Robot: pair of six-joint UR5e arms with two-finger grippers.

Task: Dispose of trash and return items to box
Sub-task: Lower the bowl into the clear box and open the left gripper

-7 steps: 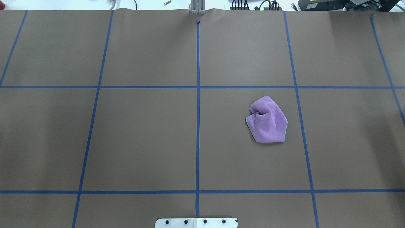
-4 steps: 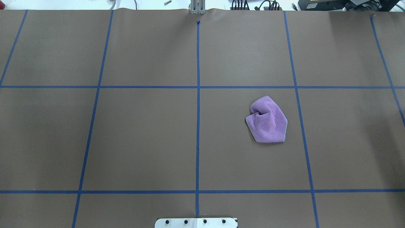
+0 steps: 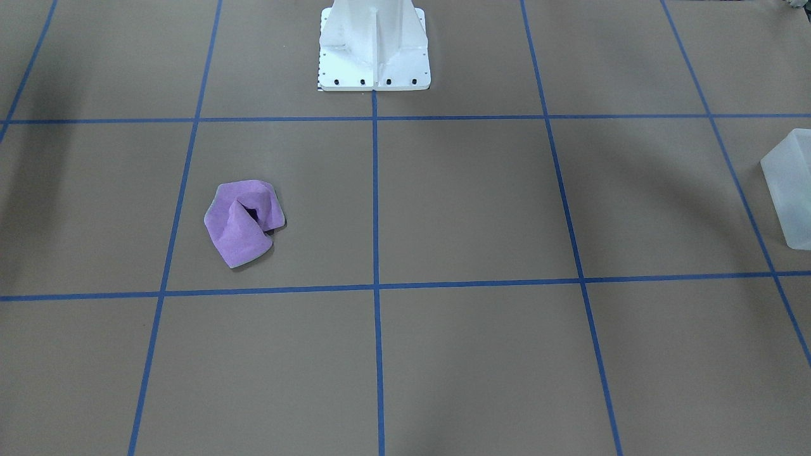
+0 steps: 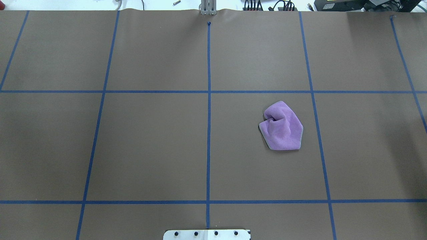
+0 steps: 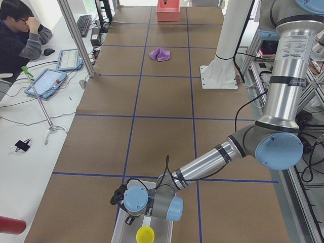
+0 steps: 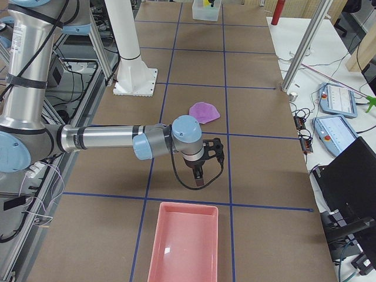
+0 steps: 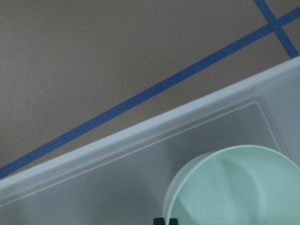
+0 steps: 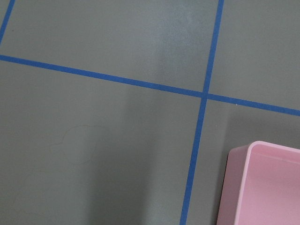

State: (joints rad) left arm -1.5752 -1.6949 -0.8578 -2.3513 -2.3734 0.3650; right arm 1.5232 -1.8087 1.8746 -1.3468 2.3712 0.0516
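Purple cloth lay crumpled on the brown paper-covered table, on my right side. It sat inside one square of the blue tape lines and touched none of them. My left gripper hung at the table's left end over the clear box, just above the box's wall. A cup stood inside the box close beneath it, yellow from the side and paler through my wrist camera. That gripper's fingers were nearly shut, most likely on something they held. My right gripper pointed down over bare table near the right end, between the cloth and the pink tray and just short of the tray's rim. I could not tell how wide it stood, since only the side camera caught it. Both grippers were well apart from the cloth.
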